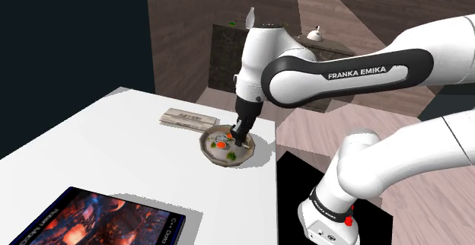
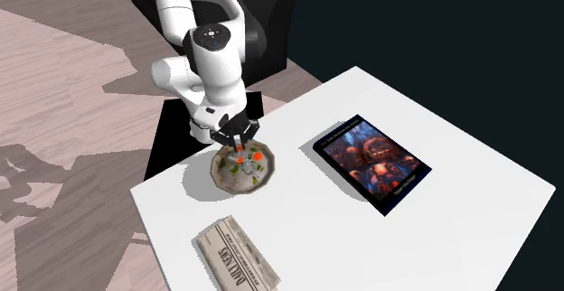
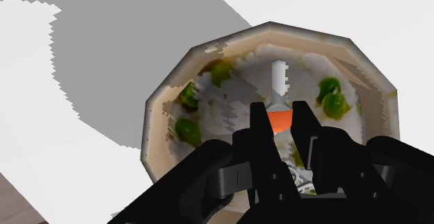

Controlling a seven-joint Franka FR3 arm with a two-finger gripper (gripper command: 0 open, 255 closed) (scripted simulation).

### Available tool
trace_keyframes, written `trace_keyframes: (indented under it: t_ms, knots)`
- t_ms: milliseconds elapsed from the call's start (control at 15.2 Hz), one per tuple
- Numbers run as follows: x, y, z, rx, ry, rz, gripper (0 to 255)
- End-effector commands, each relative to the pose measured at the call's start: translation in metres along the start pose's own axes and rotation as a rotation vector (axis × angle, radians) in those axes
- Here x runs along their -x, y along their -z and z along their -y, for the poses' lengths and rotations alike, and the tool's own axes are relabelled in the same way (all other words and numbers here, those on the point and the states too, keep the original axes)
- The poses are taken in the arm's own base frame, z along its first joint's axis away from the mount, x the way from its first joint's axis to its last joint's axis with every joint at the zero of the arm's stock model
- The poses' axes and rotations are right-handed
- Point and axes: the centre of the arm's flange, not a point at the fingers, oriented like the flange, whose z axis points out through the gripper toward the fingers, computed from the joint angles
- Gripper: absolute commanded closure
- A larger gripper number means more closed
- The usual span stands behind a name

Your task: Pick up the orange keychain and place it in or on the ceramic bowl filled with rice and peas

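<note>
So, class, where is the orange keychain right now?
In the wrist view the orange keychain is clasped in the pincer, over the rice and peas in the bowl, which stands on the white table beside a folded newspaper.

White rounded arm [image 1: 426, 46] with black joint bands, one lettered FRANKA EMIKA [image 1: 356, 73] in white. One small red dot marks its base link. The pincer [image 1: 238, 139] is all black.
</note>
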Motion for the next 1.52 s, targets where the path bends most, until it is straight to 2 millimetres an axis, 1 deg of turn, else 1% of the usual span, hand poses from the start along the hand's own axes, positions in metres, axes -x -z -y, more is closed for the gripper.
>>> trace_keyframes:
  t_ms: [0, 462, 528, 858, 1056, 1122, 1452]
  knots:
    - [-0.001, -0.005, 0.0, 0.0, 0.0, 0.0, 255]
    - [-0.001, -0.005, 0.0, 0.0, 0.0, 0.0, 255]
    - [-0.001, -0.005, 0.0, 0.0, 0.0, 0.0, 0]
    - [-0.001, -0.005, 0.0, 0.0, 0.0, 0.0, 0]
    - [-0.001, 0.035, 0.0, 0.0, 0.0, 0.0, 0]
    - [-0.001, 0.045, 0.0, 0.0, 0.0, 0.0, 0]
    - [-0.001, 0.045, 0.0, 0.0, 0.0, 0.0, 0]
